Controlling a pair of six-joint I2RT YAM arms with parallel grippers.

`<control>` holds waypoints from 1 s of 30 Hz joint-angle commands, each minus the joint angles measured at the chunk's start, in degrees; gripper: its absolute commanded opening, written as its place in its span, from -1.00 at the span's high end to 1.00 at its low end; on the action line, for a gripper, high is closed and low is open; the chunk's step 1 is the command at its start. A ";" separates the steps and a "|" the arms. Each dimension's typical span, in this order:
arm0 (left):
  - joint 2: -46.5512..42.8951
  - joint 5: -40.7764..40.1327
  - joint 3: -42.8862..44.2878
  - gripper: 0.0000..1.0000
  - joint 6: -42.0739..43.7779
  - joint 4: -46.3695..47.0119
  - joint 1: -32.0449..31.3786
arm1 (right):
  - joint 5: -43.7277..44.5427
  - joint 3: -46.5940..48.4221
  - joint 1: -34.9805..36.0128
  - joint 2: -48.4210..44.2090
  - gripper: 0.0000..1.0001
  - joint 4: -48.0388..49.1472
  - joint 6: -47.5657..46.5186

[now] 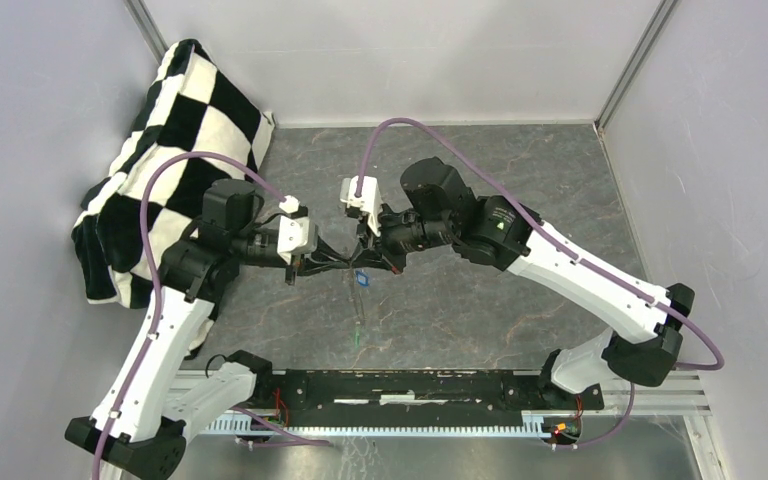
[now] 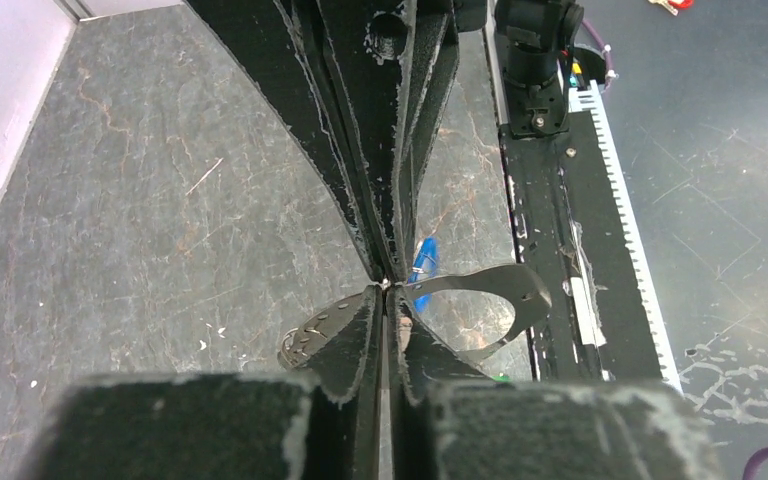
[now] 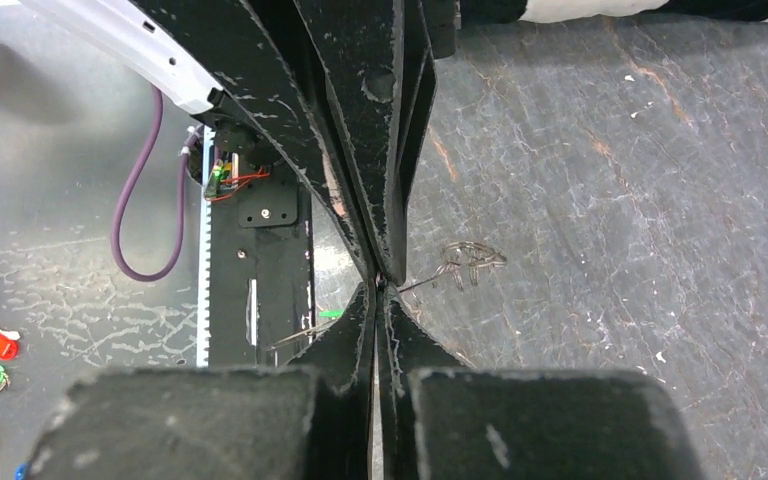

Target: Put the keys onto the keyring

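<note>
**Threading step under way at mid-frame**

The left gripper point(image 2: 384, 308) and right gripper point(image 3: 380, 300) met tip to tip, each with its fingers pressed together; what each pinched could not be told. The blue key point(image 2: 422, 262) hung just right of that junction. The keyring point(image 3: 468, 262) showed as thin wire just beside it. The green key point(image 3: 332, 314) hung from the keyring lower down, apparently threaded. Next would likely call for seating the blue key without loosening the ring.

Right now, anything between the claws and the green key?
Nothing visible covers the green key; it hangs in the open from the keyring, on the base side of the claws. But the left claw and right claw are both shut, tip to tip, with the blue key dangling just beneath them.
</note>
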 commanded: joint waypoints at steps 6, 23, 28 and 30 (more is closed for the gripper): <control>0.41 1.36 1.71 0.96 2.64 -1.69 -0.75 | -1.74 1.91 -0.12 -1.73 0.51 6.83 3.45; -10.36 -3.48 -12.48 0.96 -44.54 49.80 -0.66 | -13.53 -33.70 -10.62 -20.61 -0.26 49.86 34.86; -10.88 -4.57 -12.87 0.96 -44.28 50.07 -0.67 | -14.78 -36.82 -10.56 -20.95 -0.42 57.49 39.41; -11.01 -4.85 -13.07 0.96 -44.07 50.08 -0.65 | -14.93 -37.12 -10.57 -20.89 -0.44 59.02 40.55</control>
